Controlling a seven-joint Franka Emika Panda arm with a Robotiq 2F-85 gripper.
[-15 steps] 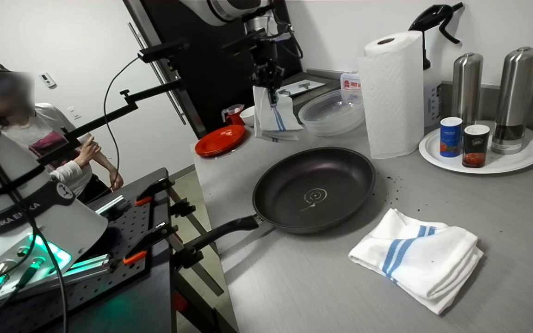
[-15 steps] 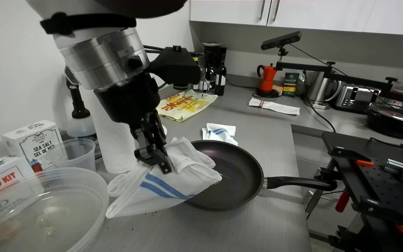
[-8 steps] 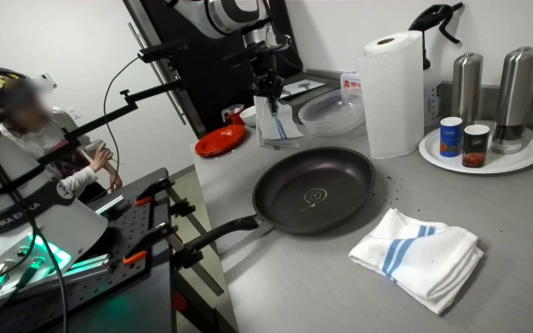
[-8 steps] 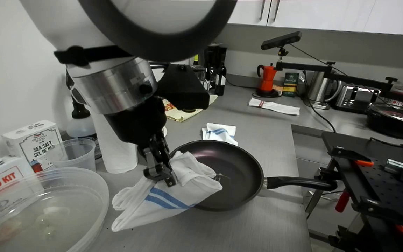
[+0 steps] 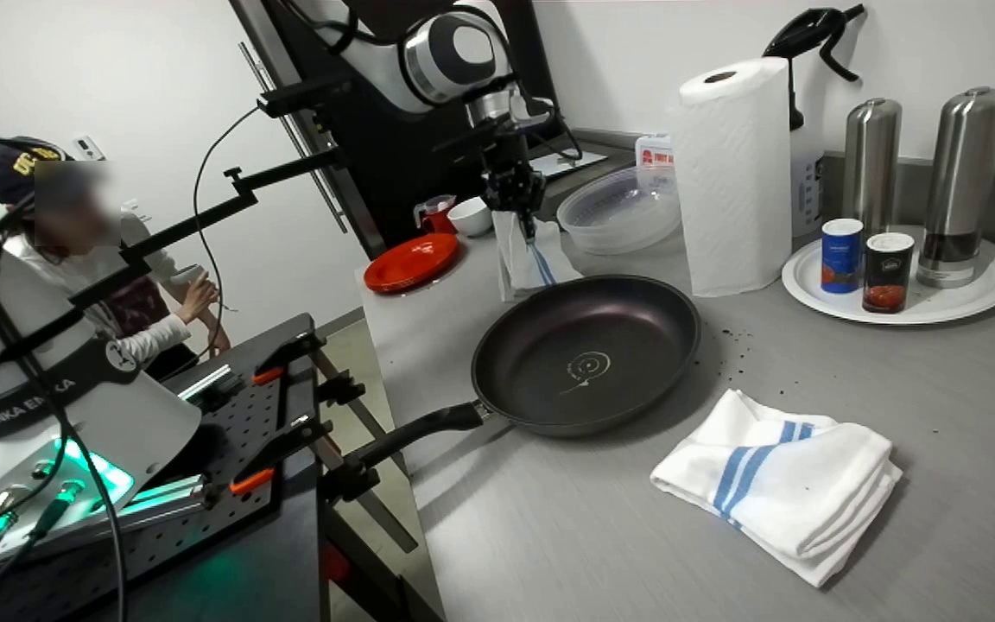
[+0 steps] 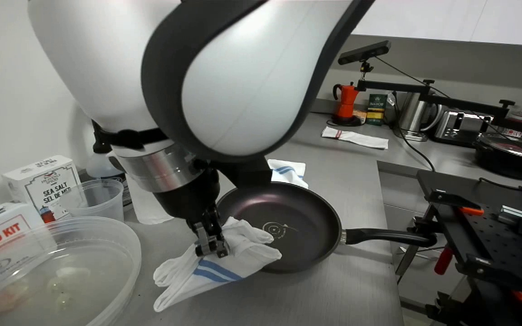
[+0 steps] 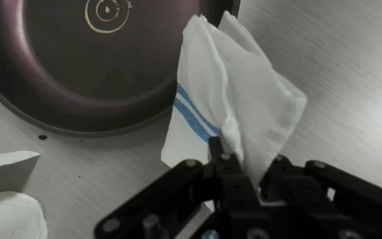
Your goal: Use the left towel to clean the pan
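Compared with a second ago, the gripper is hanging lower and nearer the pan, and the striped towel is coming down with it; in an exterior view more of the pan's floor is now showing past the cloth. The jaws are standing a narrow gap apart, pinching a bunch of the towel between them. In an exterior view the striped towel is hanging at the pan's eleven o'clock; in the wrist view it is overlapping the rim at four o'clock, though whether the two are actually touching is hard to tell.

The round, matte black pan is sitting on the brushed gray counter, its inner wall catching a purplish sheen, its long handle pointing to eight o'clock in an exterior view. Around it, a folded towel with blue bands is lying flat at four o'clock, a textured paper roll is standing upright at one, and a clear plastic tub is resting at twelve.

The striped towel itself is looking soft and woven, white with paired blue bands, its creased corners splaying between eleven and one o'clock from the grip.
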